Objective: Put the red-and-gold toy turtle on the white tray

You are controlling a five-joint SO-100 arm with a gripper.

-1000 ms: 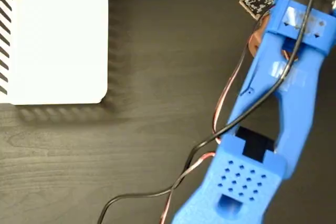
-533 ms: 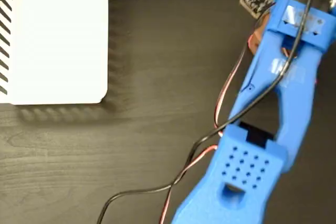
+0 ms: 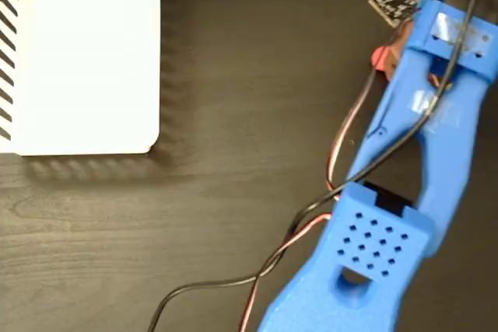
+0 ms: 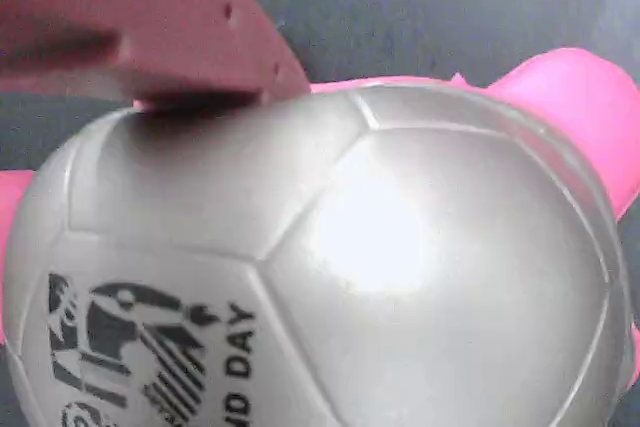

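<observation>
One gripper finger point(image 4: 150, 32) rests on the turtle's shell point(image 4: 330, 267) — grip unclear — white tray point(image 3: 78, 60) well apart.

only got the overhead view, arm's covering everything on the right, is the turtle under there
Observer: Yes. In the wrist view the turtle fills the frame, right below the camera.
Operator: which way up
Observer: Shell up; its black printed mark shows at lower left.
Operator: got hold of it yet
Observer: One finger lies over the shell's upper left. The other finger is out of frame, so I cannot tell whether it is gripped.
</observation>
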